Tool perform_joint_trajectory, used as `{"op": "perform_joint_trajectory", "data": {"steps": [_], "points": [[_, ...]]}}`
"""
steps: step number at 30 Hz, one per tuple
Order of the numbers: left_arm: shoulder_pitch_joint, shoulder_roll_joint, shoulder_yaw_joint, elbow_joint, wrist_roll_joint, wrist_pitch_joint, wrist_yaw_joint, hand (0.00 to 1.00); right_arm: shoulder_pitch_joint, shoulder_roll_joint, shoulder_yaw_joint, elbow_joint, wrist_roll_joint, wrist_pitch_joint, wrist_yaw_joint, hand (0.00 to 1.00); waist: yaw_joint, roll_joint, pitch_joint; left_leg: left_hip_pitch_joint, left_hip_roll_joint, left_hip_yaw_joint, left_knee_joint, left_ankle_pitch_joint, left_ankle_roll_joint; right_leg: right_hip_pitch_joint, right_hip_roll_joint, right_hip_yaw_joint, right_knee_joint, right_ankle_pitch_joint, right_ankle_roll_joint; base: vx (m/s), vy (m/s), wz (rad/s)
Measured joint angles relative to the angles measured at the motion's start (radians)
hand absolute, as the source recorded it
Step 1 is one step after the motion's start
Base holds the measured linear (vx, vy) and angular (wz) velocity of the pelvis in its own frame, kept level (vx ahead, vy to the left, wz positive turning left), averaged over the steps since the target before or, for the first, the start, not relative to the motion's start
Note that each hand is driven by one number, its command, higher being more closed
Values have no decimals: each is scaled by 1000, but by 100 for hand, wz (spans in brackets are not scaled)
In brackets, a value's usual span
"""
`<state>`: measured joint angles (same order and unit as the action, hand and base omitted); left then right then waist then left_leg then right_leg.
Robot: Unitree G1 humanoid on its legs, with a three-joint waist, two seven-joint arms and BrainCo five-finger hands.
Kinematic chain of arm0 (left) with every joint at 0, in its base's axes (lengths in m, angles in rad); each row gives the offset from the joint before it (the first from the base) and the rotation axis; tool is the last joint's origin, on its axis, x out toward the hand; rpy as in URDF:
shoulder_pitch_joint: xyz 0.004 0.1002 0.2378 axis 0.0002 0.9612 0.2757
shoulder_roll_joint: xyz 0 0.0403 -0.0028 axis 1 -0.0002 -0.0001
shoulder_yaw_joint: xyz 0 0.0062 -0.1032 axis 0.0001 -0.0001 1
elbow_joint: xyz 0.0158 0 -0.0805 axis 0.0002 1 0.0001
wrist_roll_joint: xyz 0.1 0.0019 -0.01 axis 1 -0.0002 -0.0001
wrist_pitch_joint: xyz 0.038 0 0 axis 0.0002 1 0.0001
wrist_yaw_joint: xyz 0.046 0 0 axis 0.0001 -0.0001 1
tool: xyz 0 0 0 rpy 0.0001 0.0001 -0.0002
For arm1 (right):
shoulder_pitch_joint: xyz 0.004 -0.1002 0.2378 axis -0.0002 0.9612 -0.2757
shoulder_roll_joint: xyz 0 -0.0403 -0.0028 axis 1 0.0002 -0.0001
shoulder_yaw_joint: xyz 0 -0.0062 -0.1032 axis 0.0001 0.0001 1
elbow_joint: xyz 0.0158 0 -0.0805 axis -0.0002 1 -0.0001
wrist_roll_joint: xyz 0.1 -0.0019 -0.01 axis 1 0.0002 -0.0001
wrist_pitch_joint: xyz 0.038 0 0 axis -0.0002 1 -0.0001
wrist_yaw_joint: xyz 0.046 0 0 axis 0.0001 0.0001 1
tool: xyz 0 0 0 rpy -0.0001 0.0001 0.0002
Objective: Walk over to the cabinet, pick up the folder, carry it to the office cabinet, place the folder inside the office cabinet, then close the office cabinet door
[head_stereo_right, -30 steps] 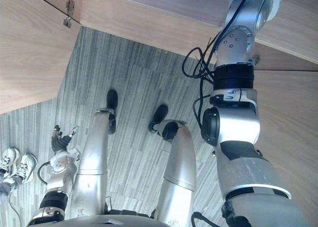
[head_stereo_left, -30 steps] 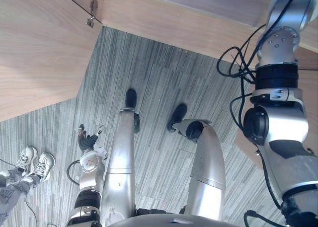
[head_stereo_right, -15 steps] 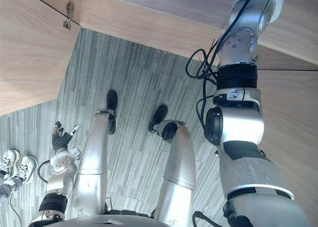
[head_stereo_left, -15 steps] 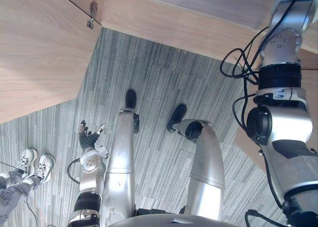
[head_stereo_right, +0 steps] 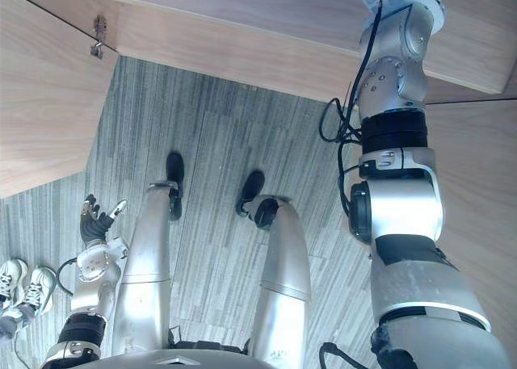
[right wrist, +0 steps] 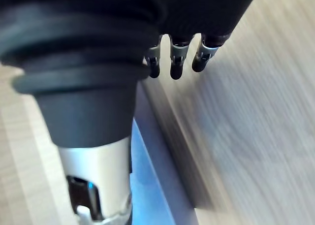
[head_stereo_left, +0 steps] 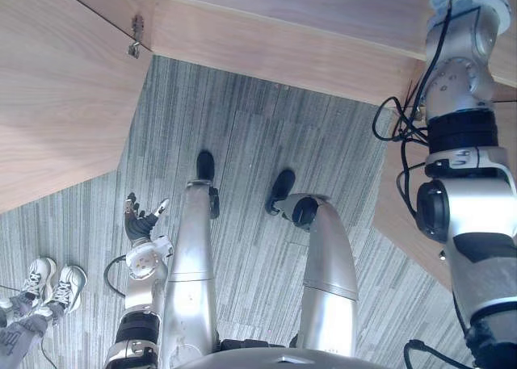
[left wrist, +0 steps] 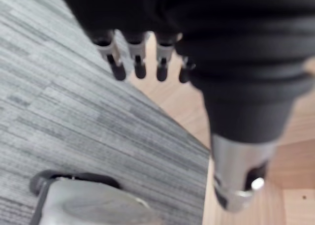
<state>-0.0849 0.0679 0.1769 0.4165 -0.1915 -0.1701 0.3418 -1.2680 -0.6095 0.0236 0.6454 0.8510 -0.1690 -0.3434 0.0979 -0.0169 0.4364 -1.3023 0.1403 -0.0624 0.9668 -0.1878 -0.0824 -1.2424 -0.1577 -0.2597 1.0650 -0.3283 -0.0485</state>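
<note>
Hanging left hand (head_stereo_left: 141,222) relaxed, right hand (right wrist: 175,63) straight-fingered by cabinet door (right wrist: 246,112), blue folder (right wrist: 147,185) beside it

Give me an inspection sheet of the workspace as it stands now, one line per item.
surface: grey striped carpet.
job's things: wooden cabinet ahead; a blue surface lies beside a wooden edge in the right wrist view, cannot tell whether it is the folder.
clutter: nothing seen.
robot hands: left robot hand hangs low over the carpet, fingers relaxed, holding nothing; right robot hand is raised at a wooden panel, fingers straight, contact unclear.
cables: black cables along the right arm and by the left hand, a thin one on the floor by the shoes.
surroundings: a person's white shoes at the lower left; metal hinge on the cabinet's left side.
</note>
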Motion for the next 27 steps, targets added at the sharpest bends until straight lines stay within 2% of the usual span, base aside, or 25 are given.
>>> {"op": "perform_joint_trajectory", "data": {"steps": [4,9,12,16,19,21,27], "points": [[-1,11,2,8,1,5,-9,0,1,-24,18,6,-38,22,29,0,-8,-1,1,8,10,8,-11,1,3,7,9,4,-24,20,-8,10,30,-12],[-1,17,12,31,1,13,-30,0,2,-34,55,39,-78,47,73,0,-14,-2,1,25,18,11,-17,-2,8,26,20,5,-44,24,0,6,29,-6],[-1,24,13,36,1,19,-51,0,2,-80,125,38,-118,56,97,0,-15,-2,1,27,21,18,-26,0,11,26,24,8,-57,32,2,-2,26,-6],[-3,34,14,35,2,22,-67,0,13,-134,178,6,-260,73,132,0,-20,-2,1,31,30,23,-26,-2,16,31,33,14,-71,47,-2,11,32,-9],[-21,46,17,36,2,37,-88,0,40,-191,229,-96,-379,88,151,0,-21,-2,1,33,39,33,-27,-3,18,33,42,18,-83,55,2,5,34,-12],[-48,57,18,37,5,46,-95,0,46,-197,252,-161,-468,89,167,0,-28,-2,1,43,44,36,-29,-4,19,40,46,22,-89,58,5,-4,27,-9],[-82,59,23,29,20,57,-108,0,137,-229,253,-335,-607,96,170,0,-31,-2,1,49,49,42,-32,-7,23,50,54,23,-106,58,11,-6,28,-4]]}}
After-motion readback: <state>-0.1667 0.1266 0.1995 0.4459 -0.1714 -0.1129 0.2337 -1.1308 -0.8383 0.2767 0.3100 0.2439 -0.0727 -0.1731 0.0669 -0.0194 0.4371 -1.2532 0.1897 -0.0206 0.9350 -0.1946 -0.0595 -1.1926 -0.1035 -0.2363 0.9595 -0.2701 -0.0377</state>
